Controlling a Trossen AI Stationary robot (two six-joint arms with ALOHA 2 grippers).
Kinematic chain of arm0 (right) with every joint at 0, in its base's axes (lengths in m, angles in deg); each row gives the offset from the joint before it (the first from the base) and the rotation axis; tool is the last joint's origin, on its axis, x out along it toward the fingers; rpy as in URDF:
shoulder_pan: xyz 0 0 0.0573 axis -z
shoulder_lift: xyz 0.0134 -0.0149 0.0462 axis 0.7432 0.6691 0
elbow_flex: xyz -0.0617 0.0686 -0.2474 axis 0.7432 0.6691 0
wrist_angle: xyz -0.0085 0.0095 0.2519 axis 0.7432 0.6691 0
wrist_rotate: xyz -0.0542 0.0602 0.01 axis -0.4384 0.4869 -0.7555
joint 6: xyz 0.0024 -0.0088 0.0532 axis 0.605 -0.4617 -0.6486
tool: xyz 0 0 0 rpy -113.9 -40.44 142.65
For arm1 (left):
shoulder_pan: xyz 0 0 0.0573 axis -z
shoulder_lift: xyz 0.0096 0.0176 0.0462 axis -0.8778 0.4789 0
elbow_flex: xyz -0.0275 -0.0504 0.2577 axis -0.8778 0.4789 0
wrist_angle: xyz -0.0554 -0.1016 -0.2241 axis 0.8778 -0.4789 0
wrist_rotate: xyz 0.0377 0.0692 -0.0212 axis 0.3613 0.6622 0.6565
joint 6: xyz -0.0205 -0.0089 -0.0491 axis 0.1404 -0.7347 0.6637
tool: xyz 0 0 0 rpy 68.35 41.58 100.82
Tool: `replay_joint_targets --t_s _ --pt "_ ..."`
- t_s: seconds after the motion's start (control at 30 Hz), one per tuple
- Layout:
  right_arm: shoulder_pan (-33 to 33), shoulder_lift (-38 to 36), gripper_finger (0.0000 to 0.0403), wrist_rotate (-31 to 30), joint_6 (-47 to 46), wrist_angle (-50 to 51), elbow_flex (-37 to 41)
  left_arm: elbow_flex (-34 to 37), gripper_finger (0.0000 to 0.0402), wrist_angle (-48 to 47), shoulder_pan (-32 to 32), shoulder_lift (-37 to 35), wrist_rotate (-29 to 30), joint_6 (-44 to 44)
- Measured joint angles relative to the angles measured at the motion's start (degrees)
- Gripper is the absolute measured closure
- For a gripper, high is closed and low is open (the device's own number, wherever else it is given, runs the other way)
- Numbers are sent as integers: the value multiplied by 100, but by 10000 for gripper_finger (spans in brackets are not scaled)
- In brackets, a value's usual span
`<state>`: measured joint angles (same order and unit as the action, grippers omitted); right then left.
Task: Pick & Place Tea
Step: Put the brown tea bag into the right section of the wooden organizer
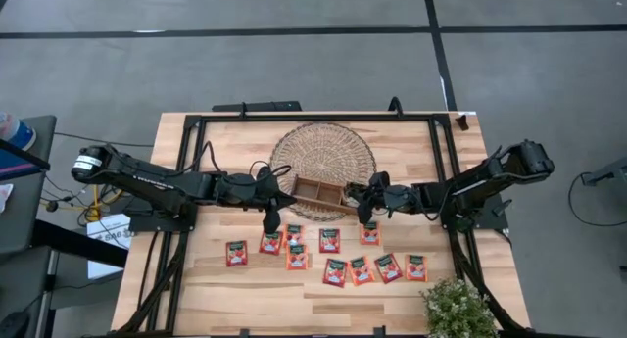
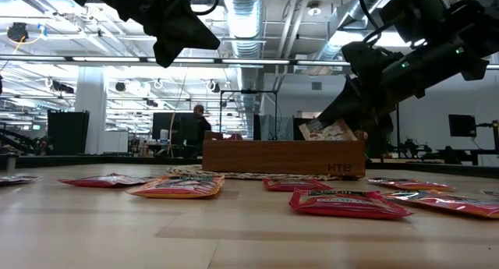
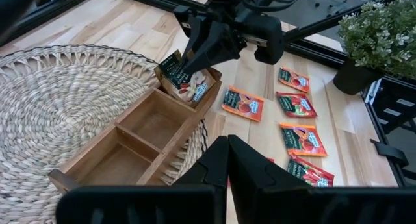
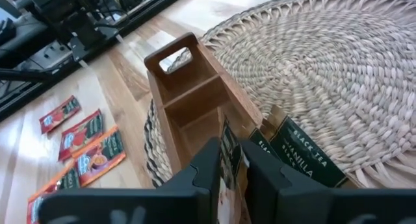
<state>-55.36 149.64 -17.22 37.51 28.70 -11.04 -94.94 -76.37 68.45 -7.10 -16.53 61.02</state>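
The left gripper (image 1: 271,221) hangs shut and empty above the desk (image 1: 196,279), just short of the left end of the tray (image 1: 318,193). Below it, sachets (image 1: 329,241) lie scattered flat in two loose rows toward the desk's near edge. The tray sits on a woven mat (image 1: 323,154) near the desk's middle, its left and centre compartments empty. At the tray's right end, the right gripper (image 3: 195,58) stands slightly open around a sachet (image 4: 229,160) in the end compartment, where other dark-labelled sachets (image 4: 300,158) lean. A potted plant (image 1: 457,309) stands at the near right corner.
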Motion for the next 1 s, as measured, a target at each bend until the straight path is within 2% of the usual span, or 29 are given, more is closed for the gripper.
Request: replay_joint_targets --t_s 0.33,0.7,1.0 --pt "0 0 379 112 105 -15 0 0 402 0 0 0 0 2" --pt "0 0 345 136 109 -47 -4 0 402 0 2 0 -68 14" --pt "93 -279 342 133 279 -37 -11 0 402 0 2 0 -87 20"
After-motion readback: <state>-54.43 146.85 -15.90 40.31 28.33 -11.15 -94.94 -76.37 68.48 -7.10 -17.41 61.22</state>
